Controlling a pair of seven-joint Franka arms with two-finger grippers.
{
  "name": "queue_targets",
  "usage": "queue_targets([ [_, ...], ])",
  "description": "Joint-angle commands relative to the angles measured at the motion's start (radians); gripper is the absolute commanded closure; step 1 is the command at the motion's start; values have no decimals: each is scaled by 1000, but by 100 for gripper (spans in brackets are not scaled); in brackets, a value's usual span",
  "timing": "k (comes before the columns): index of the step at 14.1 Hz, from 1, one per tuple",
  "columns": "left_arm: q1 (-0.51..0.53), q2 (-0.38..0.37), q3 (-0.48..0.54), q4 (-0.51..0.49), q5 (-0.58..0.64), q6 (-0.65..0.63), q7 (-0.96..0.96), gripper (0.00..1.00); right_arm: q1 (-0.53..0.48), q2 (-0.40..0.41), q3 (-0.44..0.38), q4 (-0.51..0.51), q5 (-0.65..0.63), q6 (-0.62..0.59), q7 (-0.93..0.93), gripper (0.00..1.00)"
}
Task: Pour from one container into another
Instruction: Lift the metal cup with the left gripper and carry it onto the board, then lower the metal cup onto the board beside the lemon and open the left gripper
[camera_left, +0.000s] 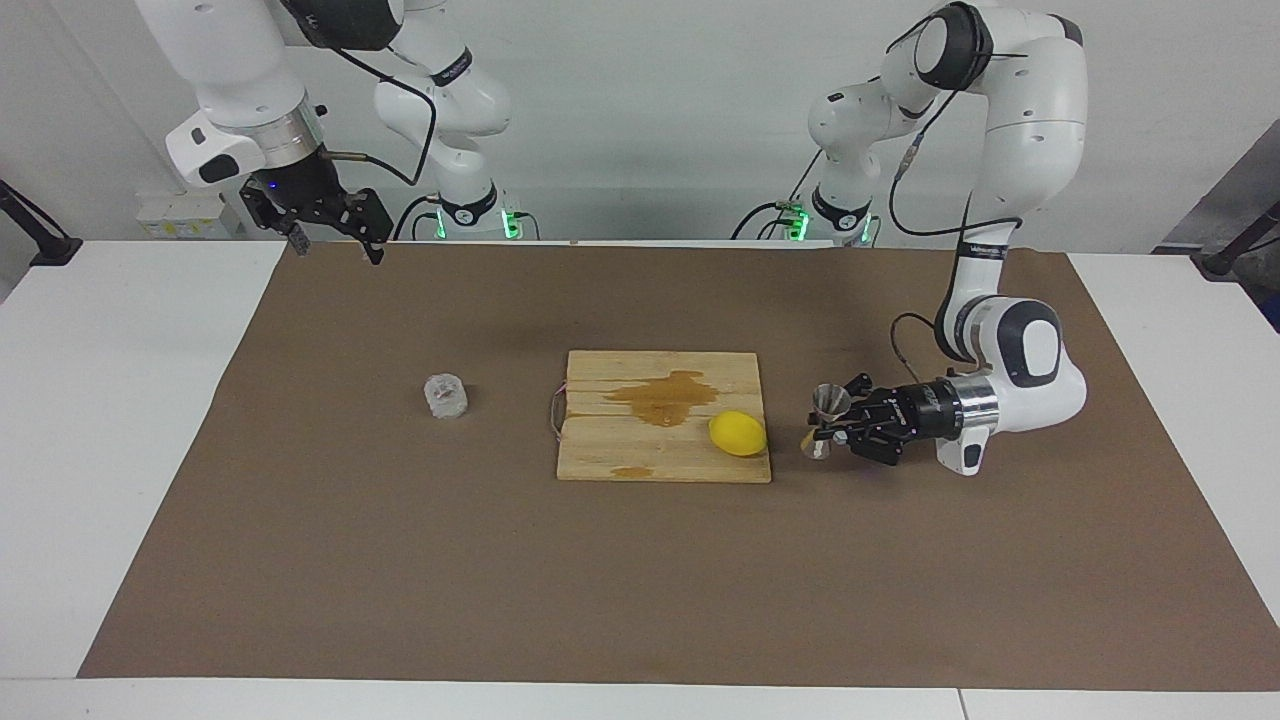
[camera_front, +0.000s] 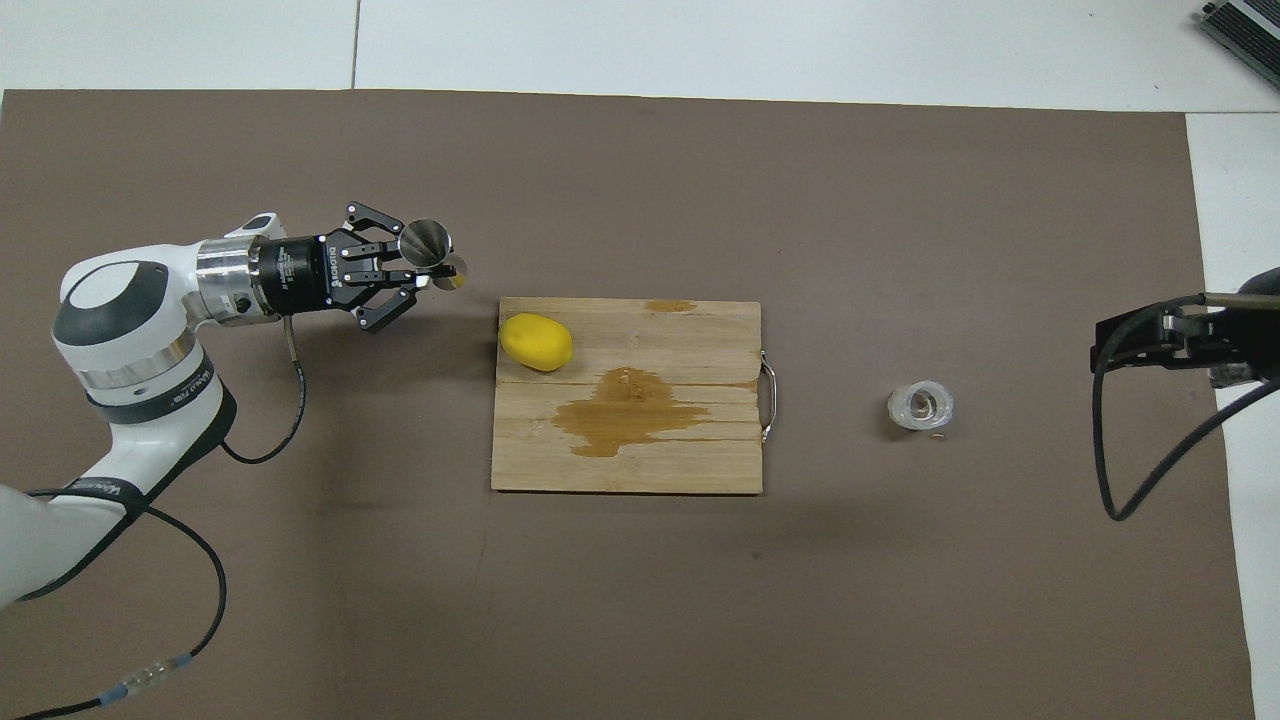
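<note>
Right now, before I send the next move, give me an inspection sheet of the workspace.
Surface: brown mat on a white table.
Job's things: steel jigger upright in the left gripper; faceted glass standing on the mat, toward the right arm's end.
Clutter: wooden board, stained, with a lemon on it.
Grippers: left gripper shut on the jigger, beside the board; right gripper raised, open, waiting.
Cables: a black cable loops from the left arm.
Surroundings: white wall behind the table.
</note>
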Motion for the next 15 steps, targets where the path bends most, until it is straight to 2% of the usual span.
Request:
queue_targets([
  [1,-66,-128,17,-135,-85,82,-10,97,-14,-1,4,-1,14,-7,-25,0],
  [3,-114,-182,17,-221,-192,116,8,97,-14,-1,4,-1,14,-7,-25,0],
  [6,-210,-208,17,-318,-342,178,148,97,-14,-1,4,-1,14,-7,-25,0],
  [8,-270,-222,17,-345,-431,223,192,97,-14,-1,4,-1,14,-7,-24,0],
  [11,-303,-225,17,-407,-490,231,293,97,-14,-1,4,-1,14,-7,-25,0],
  [12,-304,-225,15,-437,-551,223,354,96,-14,-1,4,-1,14,-7,-25,0],
  [15,-347,-208,15,-444,-643,222,422,96,-14,-1,4,-1,14,-7,-25,0],
])
